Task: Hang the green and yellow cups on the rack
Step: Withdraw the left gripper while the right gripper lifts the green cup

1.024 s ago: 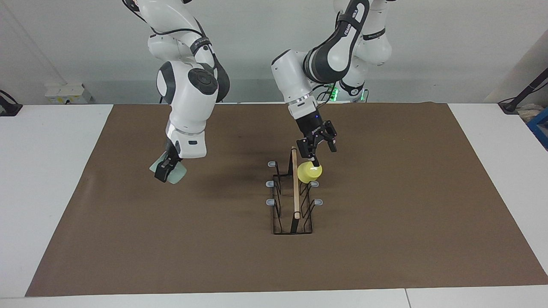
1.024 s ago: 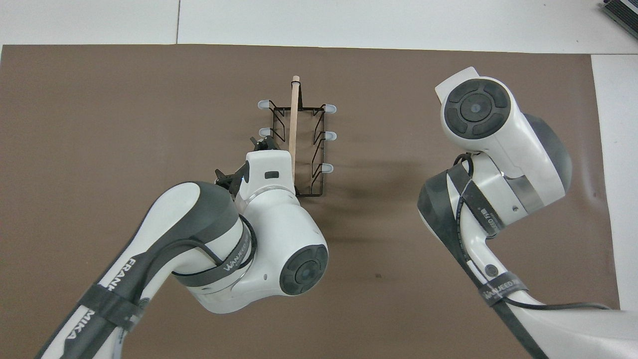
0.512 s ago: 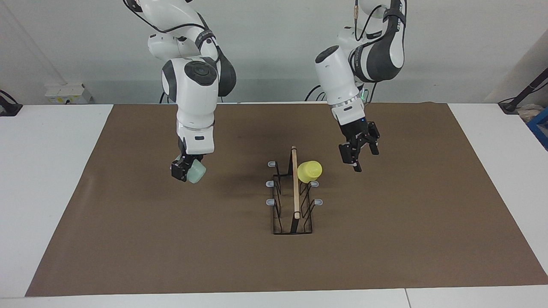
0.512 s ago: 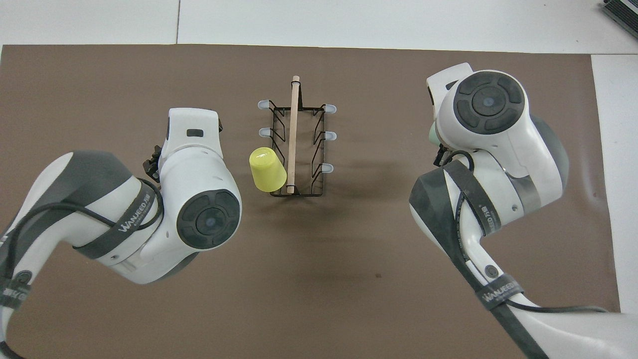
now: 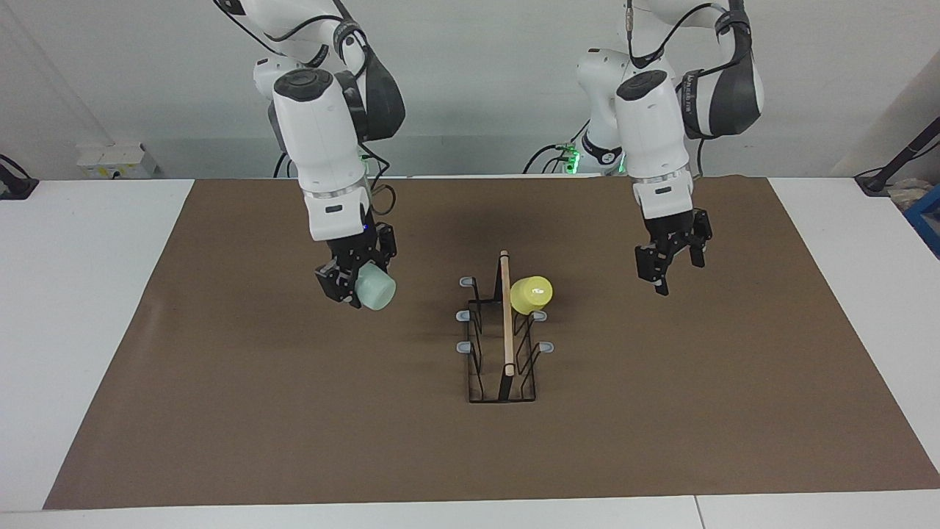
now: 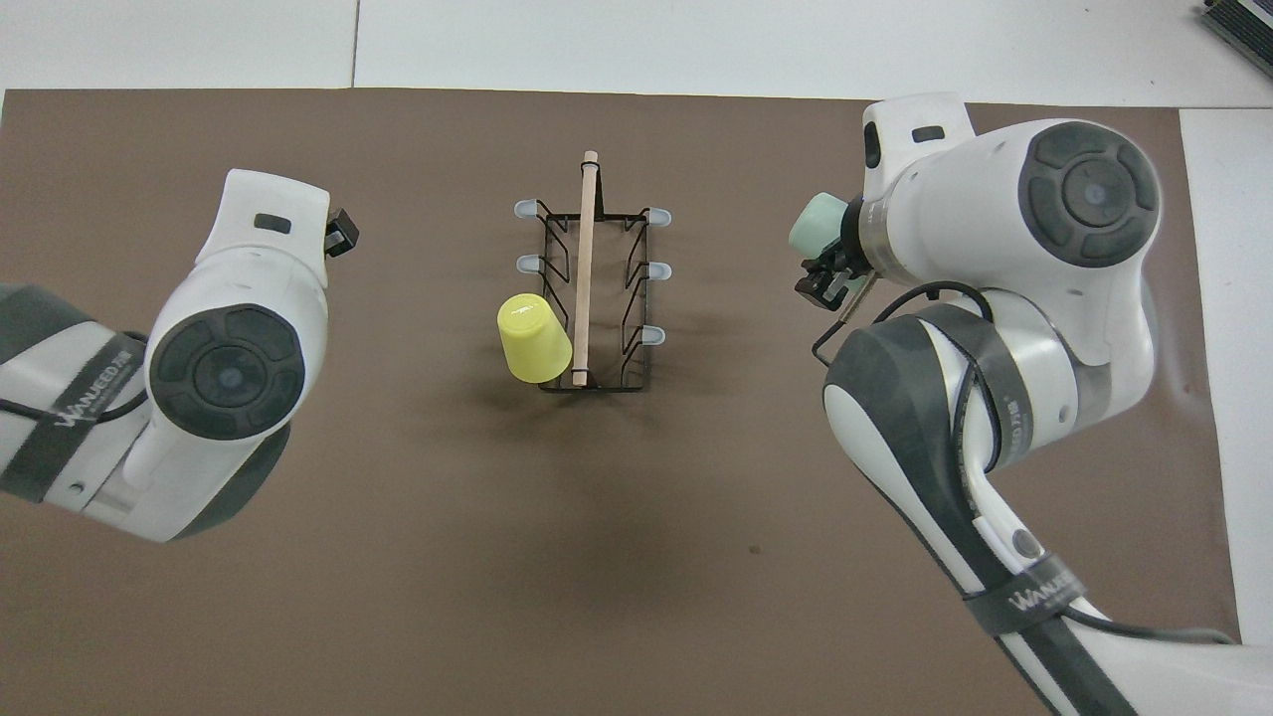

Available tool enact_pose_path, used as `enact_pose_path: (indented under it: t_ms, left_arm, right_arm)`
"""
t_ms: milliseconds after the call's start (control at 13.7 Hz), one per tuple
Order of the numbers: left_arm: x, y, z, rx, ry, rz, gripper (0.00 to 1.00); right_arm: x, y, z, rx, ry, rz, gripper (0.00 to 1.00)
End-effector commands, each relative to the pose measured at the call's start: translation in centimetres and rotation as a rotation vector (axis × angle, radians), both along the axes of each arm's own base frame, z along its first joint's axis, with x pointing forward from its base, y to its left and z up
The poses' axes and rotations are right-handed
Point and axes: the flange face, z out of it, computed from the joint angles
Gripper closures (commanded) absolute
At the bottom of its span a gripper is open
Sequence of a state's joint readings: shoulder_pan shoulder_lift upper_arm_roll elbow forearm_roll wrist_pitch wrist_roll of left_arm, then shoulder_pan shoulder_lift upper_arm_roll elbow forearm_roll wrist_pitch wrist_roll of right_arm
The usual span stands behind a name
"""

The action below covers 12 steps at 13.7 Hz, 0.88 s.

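Brown mat (image 5: 661, 411): right fingers (image 5: 332, 281) grip green cup (image 5: 373, 288) sideways; left fingers (image 5: 656, 266) parted.

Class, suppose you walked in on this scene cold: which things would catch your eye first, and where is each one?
The bright yellow cup stands out first, hung on the black wire rack at mid-table, on a prong at the end nearer the robots. Next comes the mint green cup, held in the right claw above the brown mat toward the right arm's end. The left claw hangs empty over the mat at the left arm's end.
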State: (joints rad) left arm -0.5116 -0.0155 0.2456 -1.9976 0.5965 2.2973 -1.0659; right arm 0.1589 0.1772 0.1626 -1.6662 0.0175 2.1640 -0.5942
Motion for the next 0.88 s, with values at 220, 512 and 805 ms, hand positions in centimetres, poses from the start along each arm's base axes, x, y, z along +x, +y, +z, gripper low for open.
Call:
enact_pose_path:
  t_ms: [220,512,805]
  left_arm:
    - [1.0,9.6,0.9,-0.051,0.087,-0.161,0.00]
    - [0.8,14.8,1.2,-0.090,0.145,-0.264,0.00]
    - [-0.6,16.0,2.2,-0.101,0.218,-0.319,0.00]
  right_arm:
    - [0.7,-2.6,2.7,0.294,-0.082,0.063,1.00]
    - [0.8,-4.8,2.5,0.479,-0.111,0.111,1.00]
    - [-1.3,-4.9,0.8,0.643,-0.206,0.099,1.00]
